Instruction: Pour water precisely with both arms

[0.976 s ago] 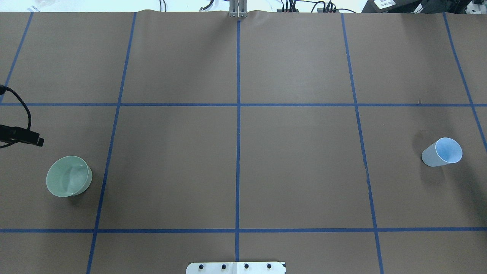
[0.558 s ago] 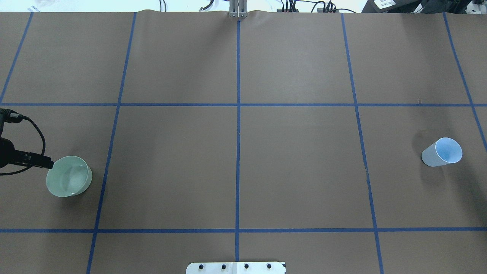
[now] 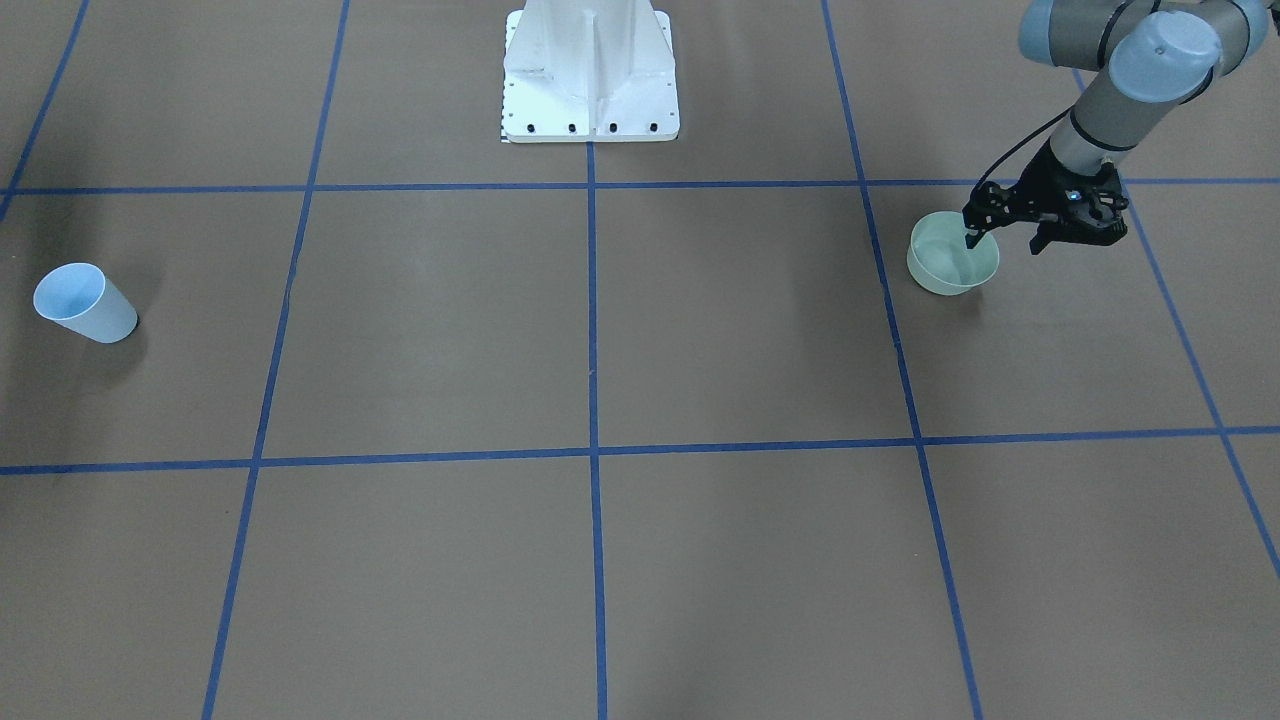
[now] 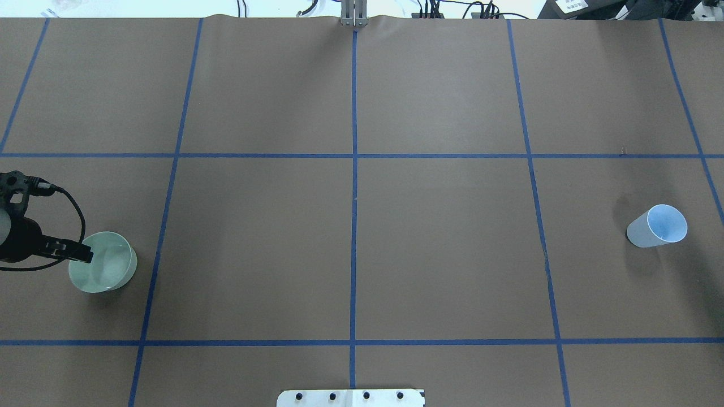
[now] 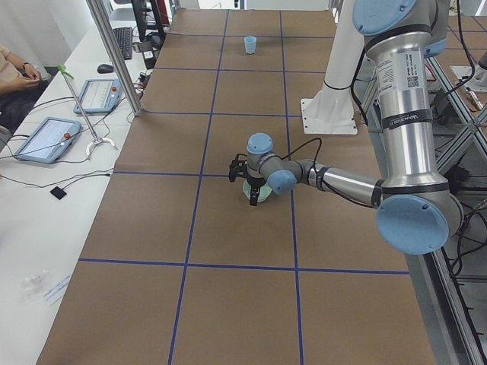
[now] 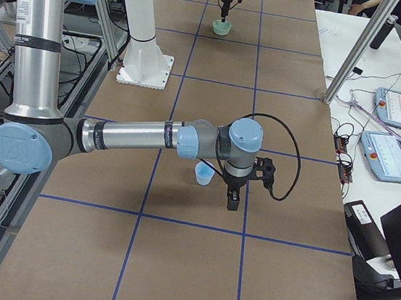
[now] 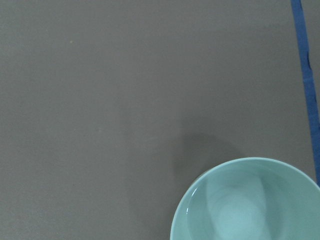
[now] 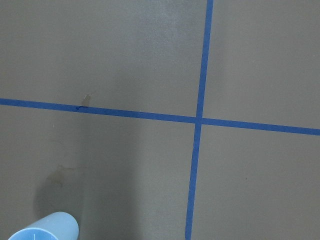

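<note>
Front view: you see the left gripper point(image 3: 1005, 240) spread astride the rim of the green cup point(image 3: 940, 275). Left wrist: no water shows inside that cup. Right side: right gripper point(image 6: 232, 198) far from the green cup; you cannot tell its jaws

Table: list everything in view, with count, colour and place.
table: one, brown with blue grid, under everything
bowl: one, pale green, robot's left side
water: none seen in the bowl
cup: one, light blue, robot's right side
pedestal: one, white, table's robot-side edge
tablets: two, grey, side bench
left arm: one, grey and blue, at the bowl
left gripper: one, black, open astride the bowl's rim
right arm: one, grey and blue, by the cup
right gripper: one, black, beside the cup
</note>
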{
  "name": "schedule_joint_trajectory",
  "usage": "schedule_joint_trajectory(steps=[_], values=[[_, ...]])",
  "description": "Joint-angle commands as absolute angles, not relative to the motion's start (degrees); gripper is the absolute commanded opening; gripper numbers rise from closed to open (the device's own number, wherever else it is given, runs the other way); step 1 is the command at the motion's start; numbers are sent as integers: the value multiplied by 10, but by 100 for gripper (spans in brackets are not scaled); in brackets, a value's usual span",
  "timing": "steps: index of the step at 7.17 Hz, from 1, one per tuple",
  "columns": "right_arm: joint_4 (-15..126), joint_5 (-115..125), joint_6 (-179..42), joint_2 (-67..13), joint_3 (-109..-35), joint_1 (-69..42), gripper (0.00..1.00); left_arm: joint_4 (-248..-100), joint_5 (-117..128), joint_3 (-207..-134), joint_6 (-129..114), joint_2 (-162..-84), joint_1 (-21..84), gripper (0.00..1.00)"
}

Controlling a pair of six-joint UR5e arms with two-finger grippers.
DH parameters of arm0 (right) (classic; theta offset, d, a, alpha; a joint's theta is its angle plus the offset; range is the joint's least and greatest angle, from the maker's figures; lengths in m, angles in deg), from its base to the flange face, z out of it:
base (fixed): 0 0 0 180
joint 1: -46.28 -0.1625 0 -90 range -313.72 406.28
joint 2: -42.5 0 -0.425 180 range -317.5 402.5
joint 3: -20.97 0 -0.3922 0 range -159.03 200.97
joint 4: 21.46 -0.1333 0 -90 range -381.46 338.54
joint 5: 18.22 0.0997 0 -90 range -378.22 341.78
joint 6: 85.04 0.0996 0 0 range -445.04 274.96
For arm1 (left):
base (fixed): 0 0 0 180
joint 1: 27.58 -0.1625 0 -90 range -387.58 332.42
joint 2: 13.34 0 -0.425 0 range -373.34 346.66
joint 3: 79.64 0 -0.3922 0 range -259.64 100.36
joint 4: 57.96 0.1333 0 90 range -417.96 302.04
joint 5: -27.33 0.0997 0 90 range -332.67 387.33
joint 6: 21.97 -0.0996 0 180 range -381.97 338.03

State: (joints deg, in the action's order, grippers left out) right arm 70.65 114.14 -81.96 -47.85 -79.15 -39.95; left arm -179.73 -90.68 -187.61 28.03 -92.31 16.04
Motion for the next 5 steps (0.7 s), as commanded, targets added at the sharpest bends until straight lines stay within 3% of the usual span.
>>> schedule_joint_trajectory(steps=[1, 2, 3, 5], values=[[707, 1141, -820, -479, -792, -399, 100, -1799, -912, -1842, 282, -954, 159, 45], [707, 1141, -820, -479, -792, -399, 100, -1799, -912, -1841, 281, -955, 159, 9], [707, 1141, -820, -478, -792, -399, 100, -1799, -913, -1846, 280, -954, 160, 0], [707, 1141, -820, -478, -792, -399, 100, -1794, -958, -1875, 280, -955, 163, 0]])
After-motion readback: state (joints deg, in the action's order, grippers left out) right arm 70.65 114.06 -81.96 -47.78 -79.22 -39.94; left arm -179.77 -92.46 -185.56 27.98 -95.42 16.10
